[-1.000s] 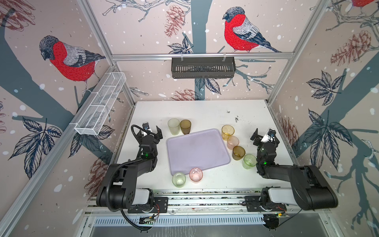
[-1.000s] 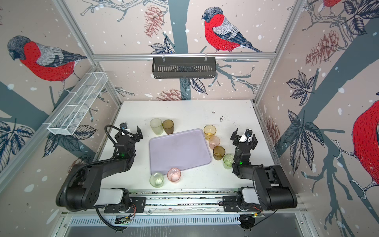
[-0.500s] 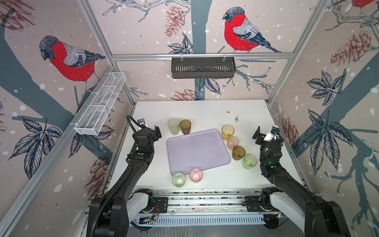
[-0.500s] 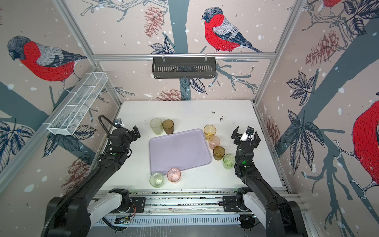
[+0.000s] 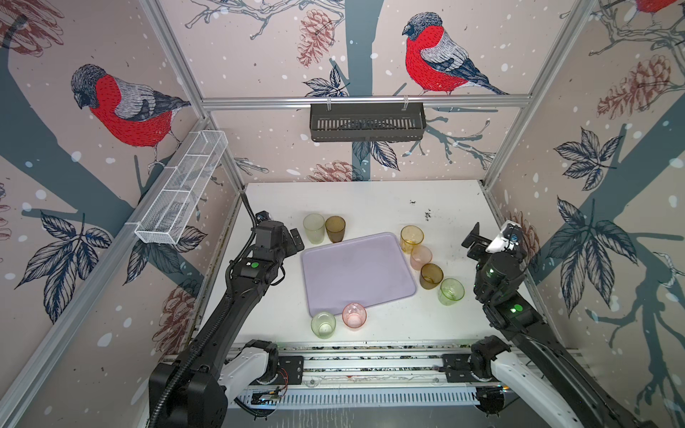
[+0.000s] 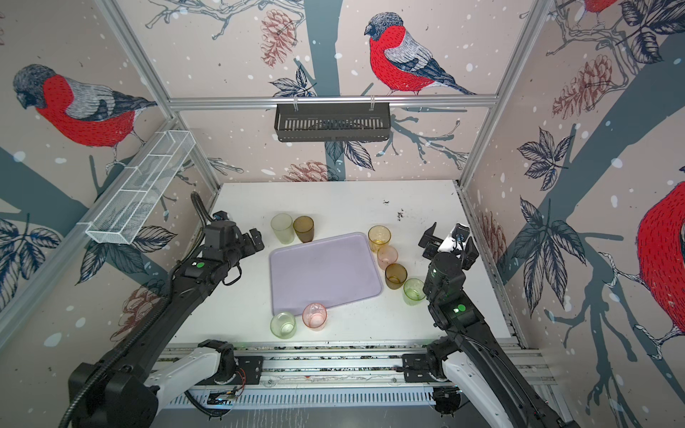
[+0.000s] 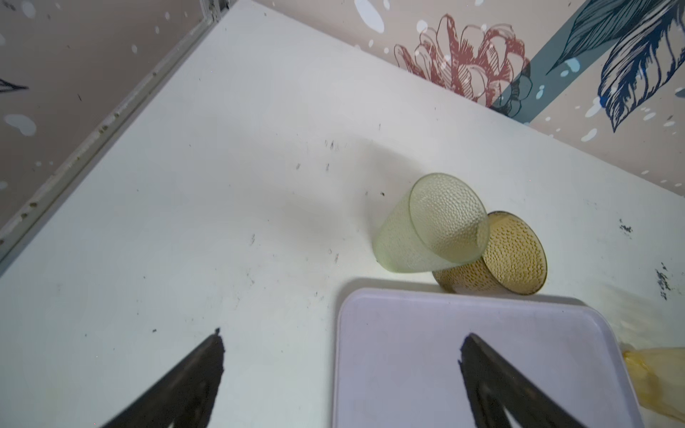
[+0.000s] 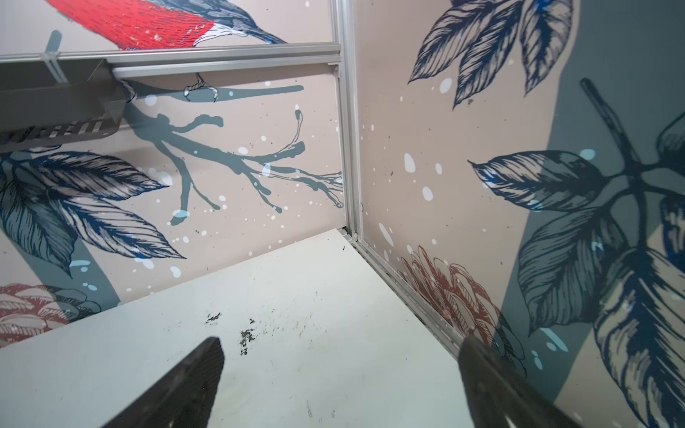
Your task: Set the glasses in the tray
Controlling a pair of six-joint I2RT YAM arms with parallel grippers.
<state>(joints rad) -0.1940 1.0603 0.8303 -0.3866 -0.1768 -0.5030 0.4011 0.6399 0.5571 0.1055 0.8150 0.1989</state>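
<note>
The lavender tray [image 5: 356,274] [image 6: 322,274] lies flat mid-table with nothing on it. Several tinted glasses stand around it: pale green [image 5: 314,228] and brown [image 5: 335,229] at its far left corner, amber [image 5: 411,239], peach [image 5: 421,257], brown [image 5: 431,276] and green [image 5: 451,291] along its right side, pale green [image 5: 323,325] and pink [image 5: 354,315] at its near edge. My left gripper [image 5: 293,241] [image 7: 343,337] hangs open over the tray's far left corner [image 7: 356,307], short of the pale green glass [image 7: 430,226]. My right gripper [image 5: 493,244] [image 8: 341,342] is open and empty, right of the glasses.
A black slotted basket [image 5: 367,122] hangs on the back wall and a white wire basket [image 5: 181,192] on the left wall. Cage walls and aluminium posts close in the white table [image 5: 370,200]. Dark scuff marks [image 8: 246,335] lie ahead of the right gripper.
Both arms have unfolded and risen from their low rest pose. The left gripper has swung right toward the tray's far left corner. Both grippers stayed open; no glass moved.
</note>
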